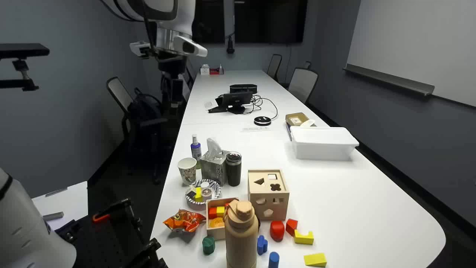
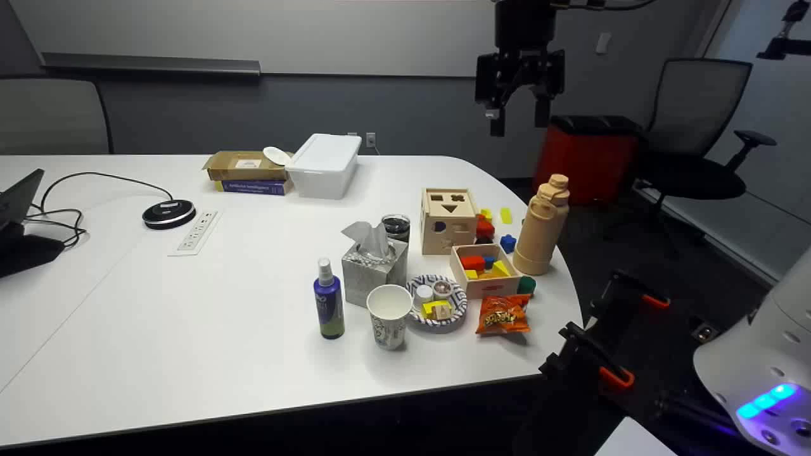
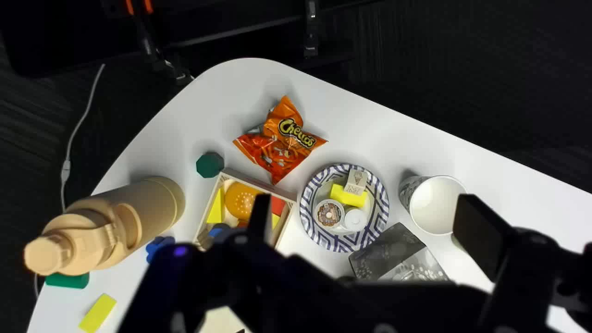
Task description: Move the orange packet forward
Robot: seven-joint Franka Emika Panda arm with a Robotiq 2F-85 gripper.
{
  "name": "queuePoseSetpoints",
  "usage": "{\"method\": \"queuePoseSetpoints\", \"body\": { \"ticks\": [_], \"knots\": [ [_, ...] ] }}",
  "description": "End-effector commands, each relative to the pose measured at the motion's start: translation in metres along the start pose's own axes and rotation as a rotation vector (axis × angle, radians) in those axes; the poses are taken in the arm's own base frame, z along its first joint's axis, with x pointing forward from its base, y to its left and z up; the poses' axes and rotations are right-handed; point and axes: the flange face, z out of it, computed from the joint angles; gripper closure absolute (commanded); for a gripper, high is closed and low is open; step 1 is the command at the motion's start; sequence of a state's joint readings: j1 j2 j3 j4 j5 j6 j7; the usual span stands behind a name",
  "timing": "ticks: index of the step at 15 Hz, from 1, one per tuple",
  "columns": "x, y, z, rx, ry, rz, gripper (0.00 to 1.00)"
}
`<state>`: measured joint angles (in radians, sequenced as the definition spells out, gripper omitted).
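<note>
The orange packet (image 1: 184,220) is a small, crinkly Cheetos bag lying on the white table near its edge. In an exterior view it (image 2: 504,315) lies in front of the small wooden tray and beside the patterned bowl. In the wrist view the packet (image 3: 280,141) shows fully at upper middle, one corner close to the tray's rim. My gripper (image 2: 520,120) is open and empty, high above the table and apart from the packet. In the wrist view its two fingers stand wide apart (image 3: 367,217), with nothing between them. It also shows from the side in an exterior view (image 1: 174,104).
Around the packet are the wooden tray (image 2: 485,288) of blocks, patterned bowl (image 2: 437,326), paper cup (image 2: 388,316), green block (image 3: 209,164) and tall tan bottle (image 2: 542,228). A spray bottle (image 2: 329,301), tissue box (image 2: 374,269), dark tumbler (image 1: 233,169) and wooden shape box (image 1: 268,195) stand nearby.
</note>
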<state>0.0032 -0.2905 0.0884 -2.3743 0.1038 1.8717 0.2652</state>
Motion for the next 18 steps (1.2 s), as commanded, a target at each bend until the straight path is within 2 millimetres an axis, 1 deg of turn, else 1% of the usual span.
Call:
{"method": "queuePoseSetpoints", "body": {
  "ticks": [1,2,3,5,7,9,10,14,15,16,17,18],
  "knots": [
    [0.0,0.0,0.0,0.0,0.0,0.0,0.0],
    [0.0,0.0,0.0,0.0,0.0,0.0,0.0],
    [0.001,0.001,0.008,0.007,0.013,0.038,0.0],
    [-0.005,0.006,0.027,0.028,0.029,0.094,0.0],
    [-0.01,0.013,0.054,0.058,0.074,0.185,0.0],
    [-0.012,0.022,0.088,0.097,0.101,0.29,0.0],
    [-0.013,0.029,0.106,0.108,0.11,0.342,0.0],
    [-0.015,0.066,0.178,0.121,0.15,0.548,0.0],
    [0.005,0.07,0.19,0.118,0.16,0.6,0.0],
    [0.006,0.077,0.21,0.122,0.177,0.651,0.0],
    [0.009,0.082,0.225,0.124,0.191,0.698,0.0],
    [0.011,0.086,0.245,0.118,0.191,0.733,0.0]
  ]
}}
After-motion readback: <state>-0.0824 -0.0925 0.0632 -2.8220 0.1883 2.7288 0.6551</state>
